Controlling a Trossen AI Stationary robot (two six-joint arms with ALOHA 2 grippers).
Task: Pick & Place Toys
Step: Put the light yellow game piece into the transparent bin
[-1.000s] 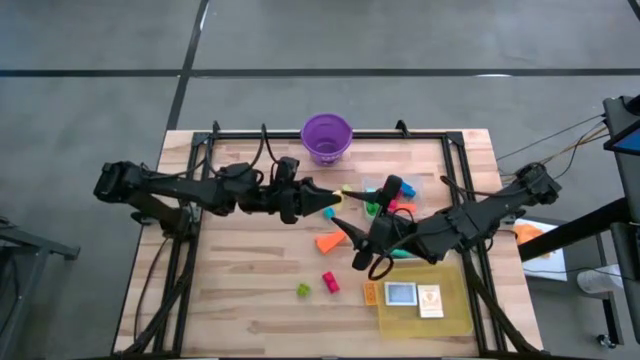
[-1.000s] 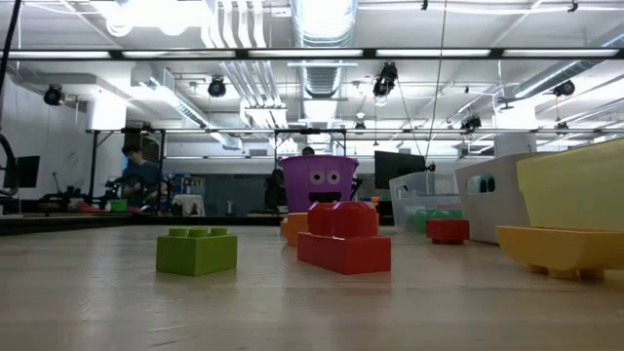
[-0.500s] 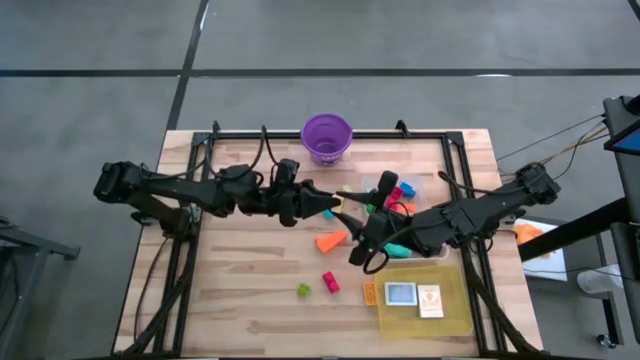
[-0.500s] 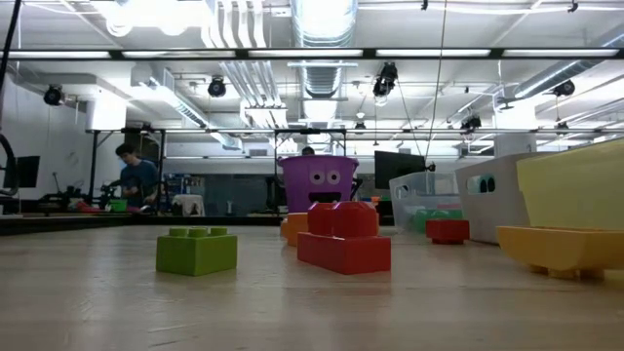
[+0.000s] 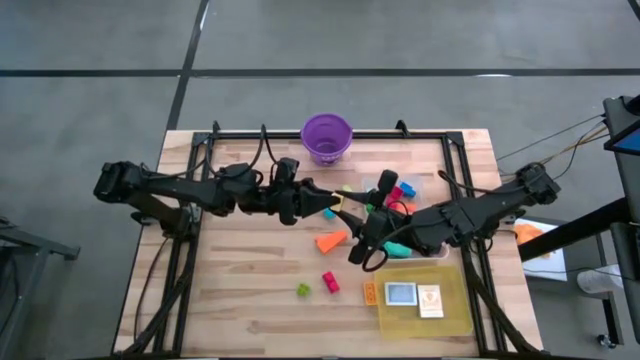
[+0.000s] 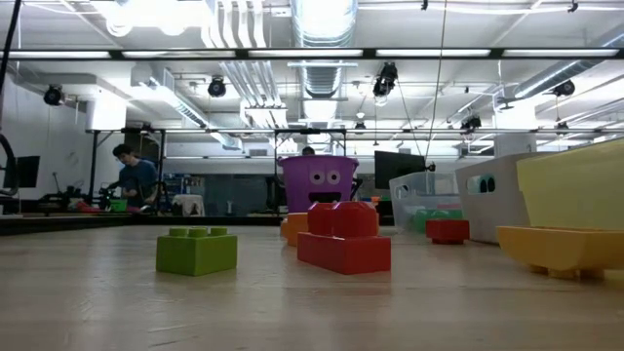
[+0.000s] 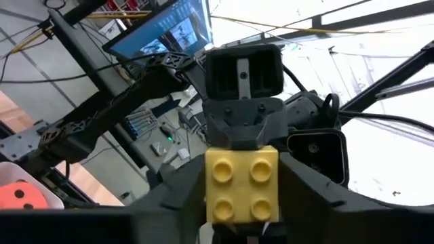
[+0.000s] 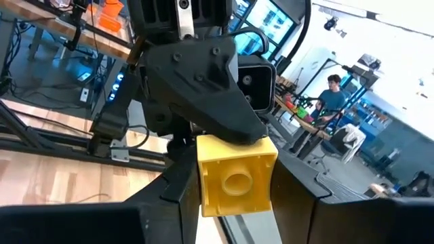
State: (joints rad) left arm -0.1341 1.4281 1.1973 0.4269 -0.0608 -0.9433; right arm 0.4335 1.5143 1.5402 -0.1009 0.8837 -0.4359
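A yellow brick (image 7: 241,184) hangs in mid-air above the table's middle, between both grippers. My left gripper (image 5: 334,203) reaches in from the table's left and my right gripper (image 5: 353,217) from the right; they meet tip to tip, each shut on the brick (image 8: 234,175). Below them other toys lie flat on the wood: an orange wedge (image 5: 328,241), a red brick (image 5: 329,283) and a green brick (image 5: 303,290). The low view shows the green brick (image 6: 197,250) and red brick (image 6: 343,242) but neither gripper. My left gripper pinches two opposite sides of the yellow brick (image 7: 209,196) between its two fingers, coming in about level from the table's left. The studded top faces its wrist camera. The brick is clear of the table. My right gripper pinches the brick's other two sides (image 8: 203,186) between its fingers, coming in level from the table's right. The hollow underside faces its wrist camera. A left finger (image 8: 217,102) lies over the brick's upper edge.
A purple bucket (image 5: 327,137) stands at the far edge. A clear tub (image 5: 432,190) with several toys sits at the right. A yellow tray (image 5: 455,310) holding cards lies at the near right, with a teal piece (image 5: 398,250) beside it. Bare wood shows at the near left.
My right gripper has swung a little toward my left gripper, and its fingers have closed in around the yellow brick. My left gripper has kept still with the brick. A person in the room behind has shifted slightly.
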